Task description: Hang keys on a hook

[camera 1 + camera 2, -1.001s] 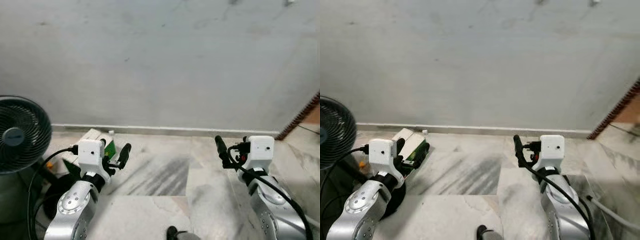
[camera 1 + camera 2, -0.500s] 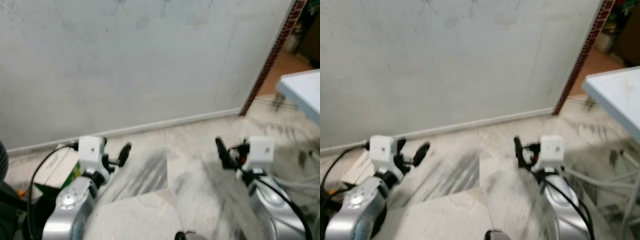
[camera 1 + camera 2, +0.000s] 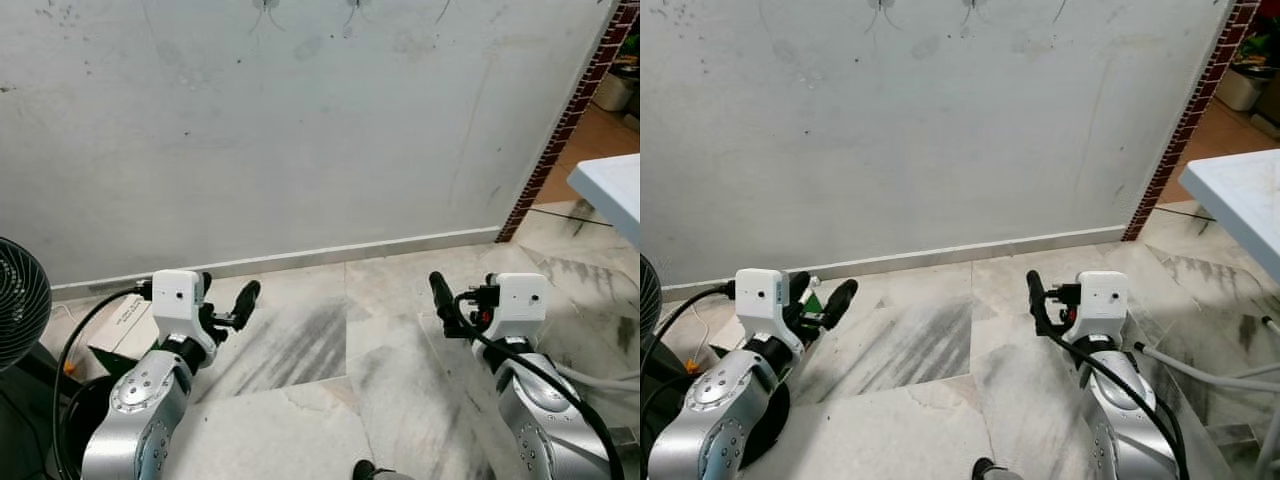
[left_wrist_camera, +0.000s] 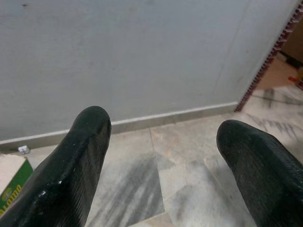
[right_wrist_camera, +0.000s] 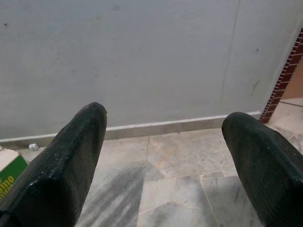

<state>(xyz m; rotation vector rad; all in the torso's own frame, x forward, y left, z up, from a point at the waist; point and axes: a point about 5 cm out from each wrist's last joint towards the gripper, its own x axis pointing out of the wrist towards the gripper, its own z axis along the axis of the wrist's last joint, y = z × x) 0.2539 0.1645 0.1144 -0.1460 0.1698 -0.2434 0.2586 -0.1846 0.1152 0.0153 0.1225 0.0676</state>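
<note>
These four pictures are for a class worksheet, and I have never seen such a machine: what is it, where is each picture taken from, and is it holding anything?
It is a walking humanoid robot with two silver arms. The two wide pictures come from its head camera, looking down at a marble floor and a grey wall. The left pincer and right pincer are raised before it. The other two pictures come from wrist cameras looking along each pincer's black fingers, which are spread apart and hold nothing. A black fan and a cardboard box stand at the robot's left, and a white table at its right. No keys or hook can be made out.
</note>
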